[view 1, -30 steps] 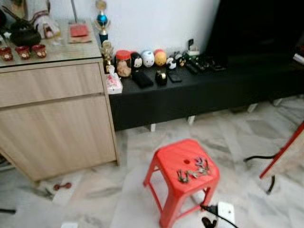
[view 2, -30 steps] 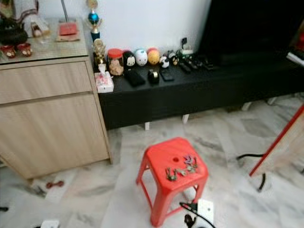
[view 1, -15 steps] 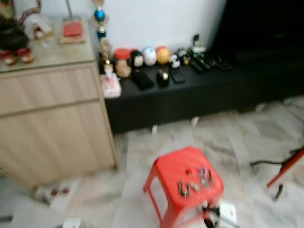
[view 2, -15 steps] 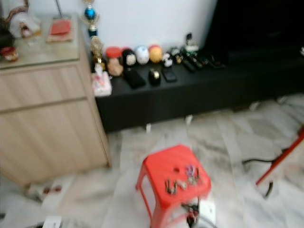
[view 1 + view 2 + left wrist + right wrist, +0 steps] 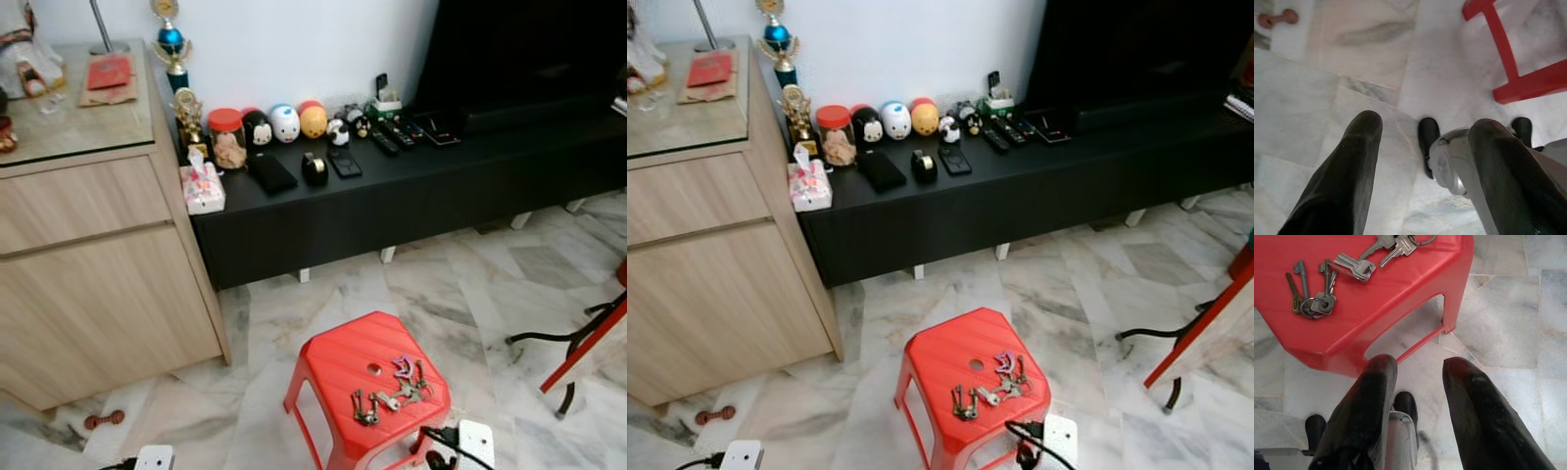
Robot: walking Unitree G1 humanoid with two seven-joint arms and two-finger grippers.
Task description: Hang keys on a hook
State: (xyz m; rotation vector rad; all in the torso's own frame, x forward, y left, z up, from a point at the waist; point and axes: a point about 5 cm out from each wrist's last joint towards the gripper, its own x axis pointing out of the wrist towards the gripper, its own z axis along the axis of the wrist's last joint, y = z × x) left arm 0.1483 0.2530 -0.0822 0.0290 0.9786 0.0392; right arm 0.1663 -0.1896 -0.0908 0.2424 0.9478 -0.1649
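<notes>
A red plastic stool (image 5: 338,364) stands on the marble floor right in front of me. Bunches of keys (image 5: 390,390) lie on the near right part of its seat, one with a purple tag. In the right wrist view the same keys (image 5: 1311,299) rest on the red seat, beyond my right gripper (image 5: 1420,366). That gripper hangs open and holds nothing, low beside the stool and short of the keys. My left gripper (image 5: 1425,127) is open too, over bare floor next to a stool leg (image 5: 1501,46).
A light wooden cabinet (image 5: 93,264) stands at the left. A long black bench (image 5: 411,186) with figurines, a jar and remotes runs along the wall. The white box with a cable by the stool is part of my right gripper. A red frame (image 5: 588,343) leans at the right.
The whole picture has shifted and sharpened as the camera moved; cabinet and bench sit further left in view. The keys lie on the stool as before.
</notes>
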